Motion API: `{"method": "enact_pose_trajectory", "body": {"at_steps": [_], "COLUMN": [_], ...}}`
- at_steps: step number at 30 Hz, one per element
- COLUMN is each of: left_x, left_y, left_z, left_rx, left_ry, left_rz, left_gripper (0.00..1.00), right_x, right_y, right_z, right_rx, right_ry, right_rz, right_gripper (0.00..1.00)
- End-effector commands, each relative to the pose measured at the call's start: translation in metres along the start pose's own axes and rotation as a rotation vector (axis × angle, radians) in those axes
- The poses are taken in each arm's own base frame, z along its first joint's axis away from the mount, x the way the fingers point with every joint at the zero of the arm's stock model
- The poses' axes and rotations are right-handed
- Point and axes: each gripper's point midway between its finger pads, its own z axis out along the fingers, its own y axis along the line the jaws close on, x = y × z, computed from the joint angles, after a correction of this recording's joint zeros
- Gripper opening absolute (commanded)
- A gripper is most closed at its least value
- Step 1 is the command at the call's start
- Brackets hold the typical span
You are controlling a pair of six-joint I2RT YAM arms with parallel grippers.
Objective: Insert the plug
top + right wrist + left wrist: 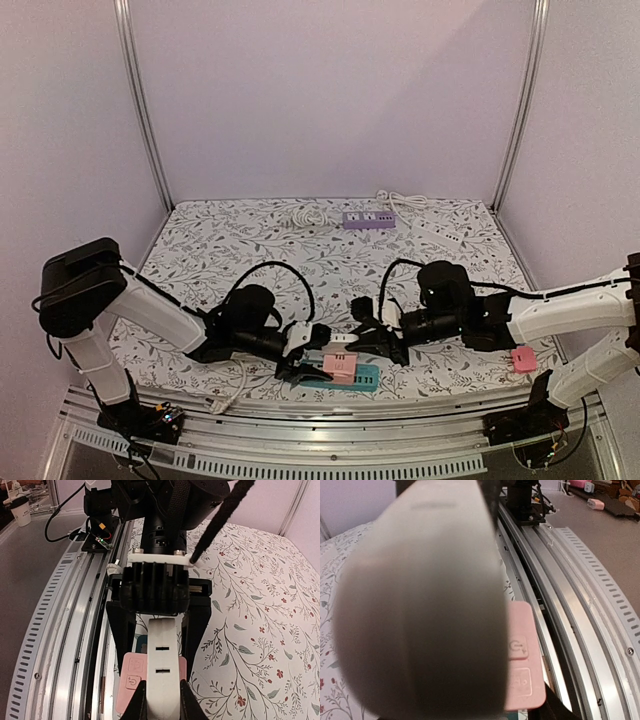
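Plug (162,675), white with two slots in its face, sits pinched between the tips of the right gripper (162,707), whose jaws are closed narrow on it. It hangs over a pink block (131,680) with two embossed buttons; I cannot tell whether the two touch. The block lies on a teal strip (367,376) at the near edge of the table (250,240), about midway along it, just beside the metal rail.

Facing the right gripper, the left gripper (157,650) reaches down from the other side, with one black finger on each side of the block. Its jaws stand partly apart, and I cannot tell whether they press the block or only flank it. From the left wrist the plug is a big grey blur filling most of the view, with the block's buttons showing past it.

At the far edge lie a purple strip (369,219) and a coiled white cable (310,213). A small pink piece (524,360) rests near the right edge.
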Motion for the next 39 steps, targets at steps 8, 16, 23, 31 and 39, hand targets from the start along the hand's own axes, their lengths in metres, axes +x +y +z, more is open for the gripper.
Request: {"method": "enact_pose_trajectory", "body": {"at_steps": [8,16,23,31,39], "left_x": [-0.001,0.002,0.002,0.002,0.003], "left_y": [0.011,0.012,0.009,0.007,0.003], "left_z": [0.004,0.003,0.004,0.003,0.002], "left_rx": [-0.057,-0.056,-0.04,-0.03,-0.012], "left_ry": [-0.006,0.003,-0.004,-0.006,-0.011], "left_rz": [0.059,0.067,0.07,0.082,0.1], "left_gripper": [0.25,0.22,0.22,0.22,0.21], "right_x": [0.021,0.037,0.05,0.059,0.066], "right_y": [0.02,0.033,0.026,0.001,-0.016], "right_z": [-0.002,-0.001,0.004,0.005,0.0], "right_rx": [-0.067,-0.09,-0.05,0.073,0.138], "right_ry": [0.053,0.093,0.147,0.228,0.262], "right_rz": [0.066,0.106,0.101,0.119,0.175], "right_gripper": [0.0,0.0,0.0,0.0,0.0]}}
